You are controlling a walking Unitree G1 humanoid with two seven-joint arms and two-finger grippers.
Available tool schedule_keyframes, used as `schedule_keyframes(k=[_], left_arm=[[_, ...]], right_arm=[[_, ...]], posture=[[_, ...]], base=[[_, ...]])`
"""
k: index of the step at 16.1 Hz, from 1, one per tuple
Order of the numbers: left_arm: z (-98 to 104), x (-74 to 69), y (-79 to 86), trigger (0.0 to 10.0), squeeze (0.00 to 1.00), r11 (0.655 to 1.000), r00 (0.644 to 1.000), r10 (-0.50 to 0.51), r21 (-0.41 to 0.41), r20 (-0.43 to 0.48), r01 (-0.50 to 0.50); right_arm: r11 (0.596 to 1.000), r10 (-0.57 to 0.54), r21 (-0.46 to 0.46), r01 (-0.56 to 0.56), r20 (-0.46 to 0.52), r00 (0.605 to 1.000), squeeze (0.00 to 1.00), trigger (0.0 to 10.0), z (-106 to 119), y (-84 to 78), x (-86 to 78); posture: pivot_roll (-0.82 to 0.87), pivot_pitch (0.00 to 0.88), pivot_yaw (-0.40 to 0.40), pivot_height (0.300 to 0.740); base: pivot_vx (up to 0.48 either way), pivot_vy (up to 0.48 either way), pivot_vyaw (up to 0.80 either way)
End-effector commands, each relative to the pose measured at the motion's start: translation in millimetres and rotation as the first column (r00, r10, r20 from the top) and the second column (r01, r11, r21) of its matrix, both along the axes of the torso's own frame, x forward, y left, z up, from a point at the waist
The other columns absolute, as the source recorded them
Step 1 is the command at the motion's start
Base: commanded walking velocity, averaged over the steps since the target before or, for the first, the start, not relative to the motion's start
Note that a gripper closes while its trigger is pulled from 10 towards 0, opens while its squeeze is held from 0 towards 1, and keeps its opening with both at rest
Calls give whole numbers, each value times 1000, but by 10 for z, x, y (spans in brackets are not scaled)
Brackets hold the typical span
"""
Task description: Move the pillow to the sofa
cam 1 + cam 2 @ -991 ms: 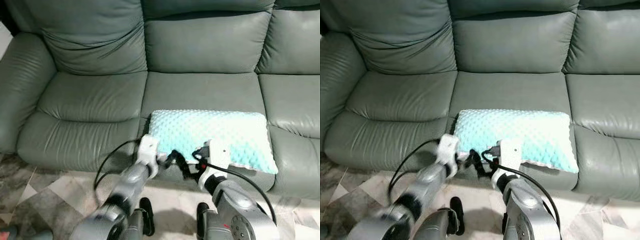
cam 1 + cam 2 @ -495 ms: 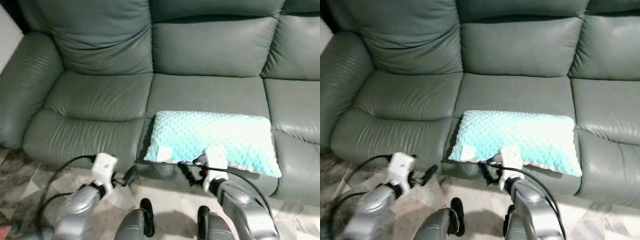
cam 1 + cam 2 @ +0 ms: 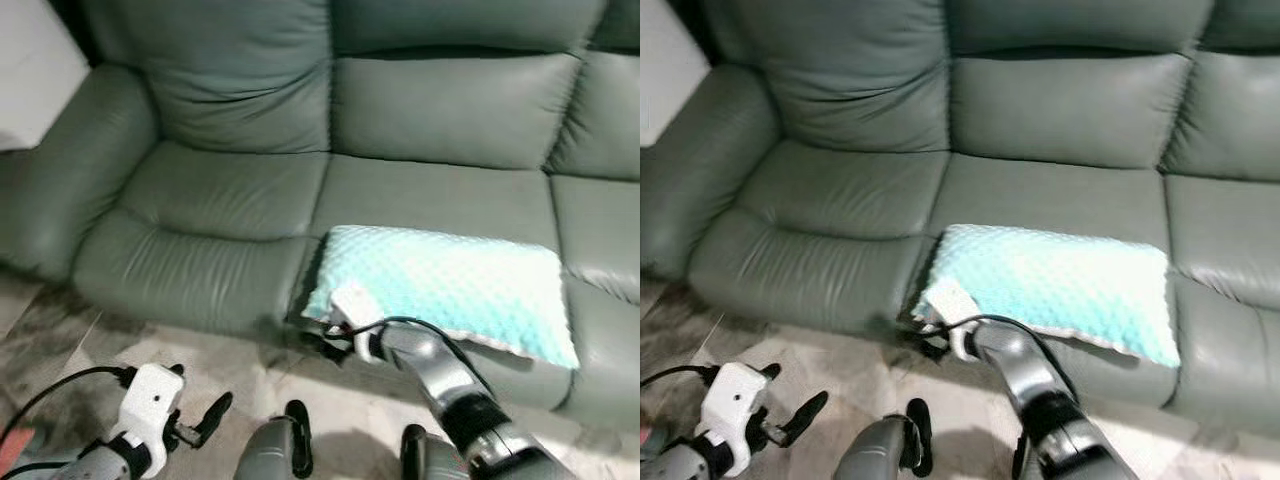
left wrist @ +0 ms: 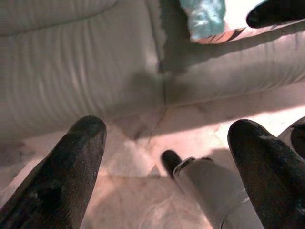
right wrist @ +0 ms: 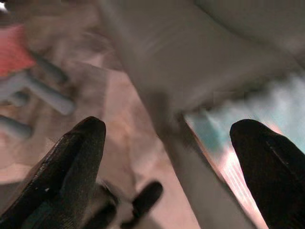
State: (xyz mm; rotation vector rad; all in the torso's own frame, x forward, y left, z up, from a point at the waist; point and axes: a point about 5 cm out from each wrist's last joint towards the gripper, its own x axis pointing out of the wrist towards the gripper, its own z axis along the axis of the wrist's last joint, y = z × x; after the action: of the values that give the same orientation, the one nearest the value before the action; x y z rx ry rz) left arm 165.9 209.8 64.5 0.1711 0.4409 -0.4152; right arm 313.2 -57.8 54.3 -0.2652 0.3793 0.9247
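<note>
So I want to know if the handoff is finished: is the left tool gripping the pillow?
No, the left tool is open, well above the floor, apart from the pillow lying on the sofa.

Left gripper (image 4: 164,143) hangs well above the floor, spread; right gripper (image 5: 164,143) reaches forward, spread.

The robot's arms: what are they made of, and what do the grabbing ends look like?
Both arms are silver-grey metal tubes with dark joint bands. The left arm carries a white block at the wrist with a thin black cable looping off; the right arm has the same. Each ends in jaws of two long, rounded black fingers.
</note>
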Motion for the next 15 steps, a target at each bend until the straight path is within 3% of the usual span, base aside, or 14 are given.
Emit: schedule_keyframes(k=[1, 3, 6, 15], left_arm=[[40, -60, 50, 10000, 0, 1000, 1000, 23, 14, -18, -22], [100, -137, 21, 10000, 0, 1000, 999, 19, 13, -39, -19], [147, -217, 35, 10000, 0, 1000, 998, 23, 16, -67, -22], [147, -217, 35, 10000, 0, 1000, 998, 23, 16, -67, -22]], right_arm=[[1000, 24, 12, -23, -43, 999, 0, 10000, -109, 39, -68], [999, 17, 47, -13, -78, 997, 0, 10000, -122, 77, -31], [1000, 21, -2, -21, -107, 994, 0, 10000, -232, 47, -77], [1000, 21, -2, -21, -107, 994, 0, 10000, -232, 47, -77]], posture=[[234, 265, 160, 740], [267, 282, 164, 740], [293, 308, 173, 740], [293, 308, 173, 740]], base=[[0, 0, 0], [0, 0, 0], [0, 0, 0], [0, 0, 0]])
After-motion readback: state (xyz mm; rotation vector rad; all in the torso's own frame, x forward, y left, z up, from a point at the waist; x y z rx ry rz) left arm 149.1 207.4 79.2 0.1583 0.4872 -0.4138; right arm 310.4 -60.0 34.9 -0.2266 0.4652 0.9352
